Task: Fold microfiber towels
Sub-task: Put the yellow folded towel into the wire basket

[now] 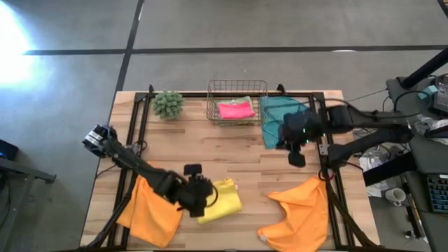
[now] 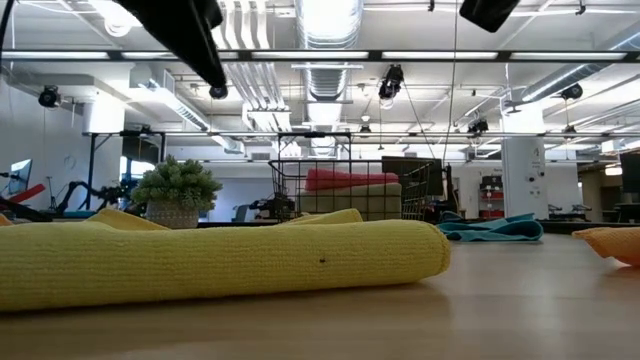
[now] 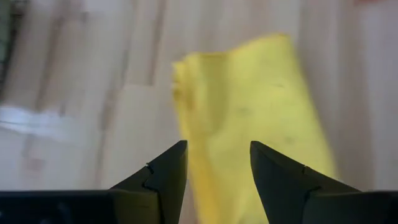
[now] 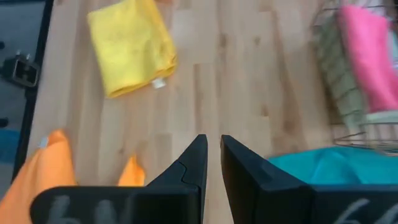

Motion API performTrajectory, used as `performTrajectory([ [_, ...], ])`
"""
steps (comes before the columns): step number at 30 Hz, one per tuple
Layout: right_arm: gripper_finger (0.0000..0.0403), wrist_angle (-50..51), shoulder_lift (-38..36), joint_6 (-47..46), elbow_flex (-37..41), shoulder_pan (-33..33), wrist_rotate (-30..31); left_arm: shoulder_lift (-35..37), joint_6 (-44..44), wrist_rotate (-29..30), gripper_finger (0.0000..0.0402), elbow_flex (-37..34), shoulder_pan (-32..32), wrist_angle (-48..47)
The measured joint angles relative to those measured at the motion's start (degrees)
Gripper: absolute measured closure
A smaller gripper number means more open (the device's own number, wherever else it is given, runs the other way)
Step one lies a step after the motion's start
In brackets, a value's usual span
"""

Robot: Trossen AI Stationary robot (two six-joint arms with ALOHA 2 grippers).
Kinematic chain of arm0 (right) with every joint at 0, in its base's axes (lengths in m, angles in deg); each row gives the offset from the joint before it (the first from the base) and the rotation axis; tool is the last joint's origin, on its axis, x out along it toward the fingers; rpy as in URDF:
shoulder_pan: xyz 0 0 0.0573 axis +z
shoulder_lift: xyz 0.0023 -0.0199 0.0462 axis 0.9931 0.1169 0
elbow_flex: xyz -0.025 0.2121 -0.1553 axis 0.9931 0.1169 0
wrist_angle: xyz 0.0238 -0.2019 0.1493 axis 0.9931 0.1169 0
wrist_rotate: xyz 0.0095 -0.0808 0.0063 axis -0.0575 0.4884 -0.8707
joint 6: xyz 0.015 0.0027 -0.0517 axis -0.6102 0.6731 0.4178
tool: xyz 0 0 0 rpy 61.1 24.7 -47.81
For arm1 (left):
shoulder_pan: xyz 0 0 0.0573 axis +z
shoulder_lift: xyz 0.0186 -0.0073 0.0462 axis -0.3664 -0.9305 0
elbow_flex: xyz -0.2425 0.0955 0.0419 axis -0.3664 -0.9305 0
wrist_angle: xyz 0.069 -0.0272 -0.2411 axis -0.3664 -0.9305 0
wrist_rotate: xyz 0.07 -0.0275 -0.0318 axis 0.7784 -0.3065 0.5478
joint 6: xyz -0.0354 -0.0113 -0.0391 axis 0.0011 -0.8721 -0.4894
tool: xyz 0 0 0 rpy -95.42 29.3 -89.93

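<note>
A folded yellow towel [image 1: 222, 199] lies flat near the table's front edge, and in the low view it [image 2: 220, 260] fills the foreground. My left gripper [image 1: 207, 199] hovers open just over its left end, and the cloth [image 3: 249, 112] shows beyond the fingers. A crumpled orange towel [image 1: 150, 210] lies at the front left and another [image 1: 301, 210] at the front right. A teal towel [image 1: 280, 119] lies bunched at the far right. My right gripper [image 1: 296, 157] hangs shut and empty [image 4: 211, 138] above bare wood beside the teal towel.
A wire basket [image 1: 236, 87] at the far middle holds a folded pink towel [image 1: 236, 110]. A fuzzy green plant ball [image 1: 168, 103] stands to its left. Bare wood lies between the yellow towel and the basket. Black frame rails [image 1: 136, 133] run along the table's sides.
</note>
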Motion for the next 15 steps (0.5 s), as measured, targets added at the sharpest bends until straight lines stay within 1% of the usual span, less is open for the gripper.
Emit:
performTrajectory([
  [7, 0.0365, -3.0, 2.1, -4.4, 3.2, 12.7, 7.4, -4.6, -0.7, -2.4, 0.0242, 3.4, -4.8, 0.0],
  [12, 0.0365, -9.2, 5.0, -5.1, 3.6, 18.4, 8.6, -8.6, -2.4, -4.8, 0.0242, 5.4, -7.5, -0.4],
  [15, 0.0365, -13.1, 6.9, -4.3, 3.6, 20.2, 8.6, -10.6, -5.7, -7.2, 0.0242, 6.6, -8.7, -1.4],
])
